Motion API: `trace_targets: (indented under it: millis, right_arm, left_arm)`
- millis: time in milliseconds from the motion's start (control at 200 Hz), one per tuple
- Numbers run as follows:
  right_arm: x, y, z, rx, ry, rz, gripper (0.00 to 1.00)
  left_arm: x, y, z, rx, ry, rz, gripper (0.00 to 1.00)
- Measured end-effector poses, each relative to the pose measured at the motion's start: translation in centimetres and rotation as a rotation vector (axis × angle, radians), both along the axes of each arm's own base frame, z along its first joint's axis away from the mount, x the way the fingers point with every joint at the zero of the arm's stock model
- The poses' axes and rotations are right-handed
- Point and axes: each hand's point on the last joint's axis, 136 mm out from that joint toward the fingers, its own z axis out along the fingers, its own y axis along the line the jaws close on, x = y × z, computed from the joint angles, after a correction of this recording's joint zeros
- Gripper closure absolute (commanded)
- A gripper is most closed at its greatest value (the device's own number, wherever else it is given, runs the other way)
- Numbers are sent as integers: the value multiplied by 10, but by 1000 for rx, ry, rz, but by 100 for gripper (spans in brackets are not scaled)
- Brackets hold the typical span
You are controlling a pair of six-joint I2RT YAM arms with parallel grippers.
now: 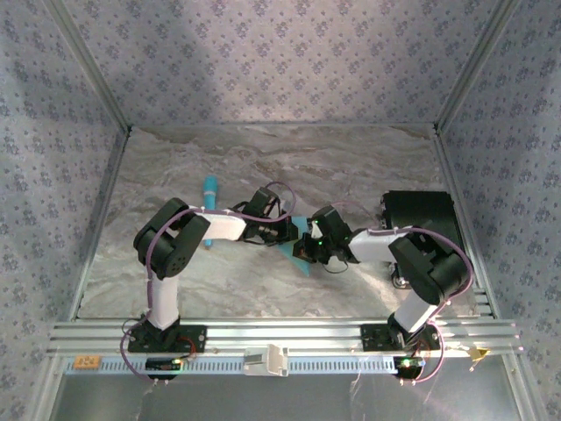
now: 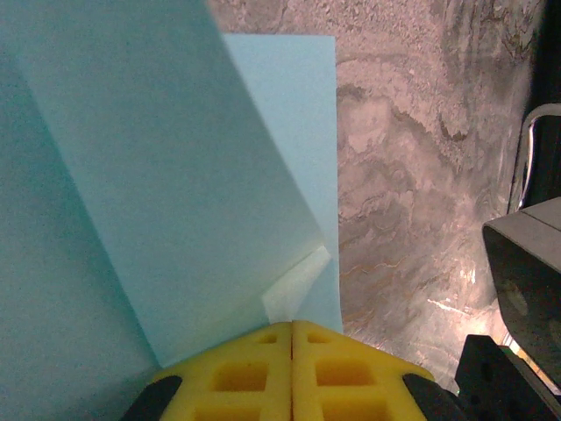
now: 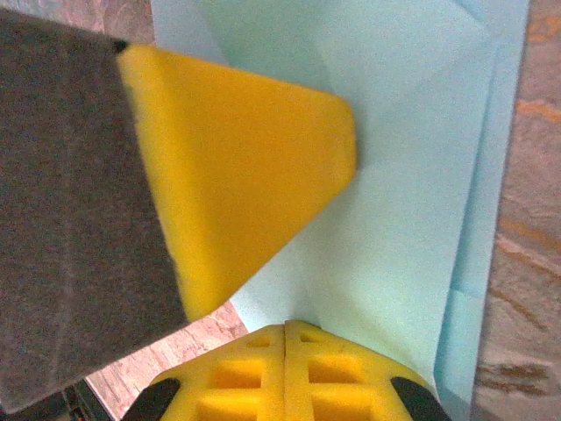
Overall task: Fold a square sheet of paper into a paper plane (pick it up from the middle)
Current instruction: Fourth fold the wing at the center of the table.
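The square sheet of paper (image 1: 301,264), light cyan-blue and partly folded with creases, lies on the table at the middle, between both grippers. My left gripper (image 1: 290,232) comes in from the left, my right gripper (image 1: 309,248) from the right, and their tips almost meet. In the left wrist view a large folded flap of the paper (image 2: 175,175) runs down into the shut yellow fingertips (image 2: 254,373) of the left gripper (image 2: 292,324). In the right wrist view the paper (image 3: 412,175) enters the seam of the shut right gripper (image 3: 287,325), with the left gripper's yellow finger (image 3: 245,167) lying against the sheet.
A slim turquoise pen-like stick (image 1: 210,189) lies on the marble table (image 1: 351,158) behind the left arm. A black box (image 1: 419,215) stands at the right edge, close behind the right arm, and the same black box (image 2: 526,281) appears in the left wrist view. Patterned walls enclose the table.
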Motion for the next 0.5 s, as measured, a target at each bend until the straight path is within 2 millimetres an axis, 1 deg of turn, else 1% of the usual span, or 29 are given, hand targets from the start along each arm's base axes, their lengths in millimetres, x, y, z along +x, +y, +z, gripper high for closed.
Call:
trace_targets:
  millis: [195,280,380,500]
  right_arm:
    - [0,-4,0,76,-1,-28,100]
    - [0,-6,0,110,-1,-45,100]
    - [-1,-7,1,134,2,-60,100]
    - [-1,-8,1,146,10,-72,100]
  left_arm:
    - [1,0,0,1,-2,1,93]
    - [1,0,1,0,-3,0,91]
    - [1,-1,2,-3,-6,-6,89]
    - [1,1,4,10,-21,-7,89]
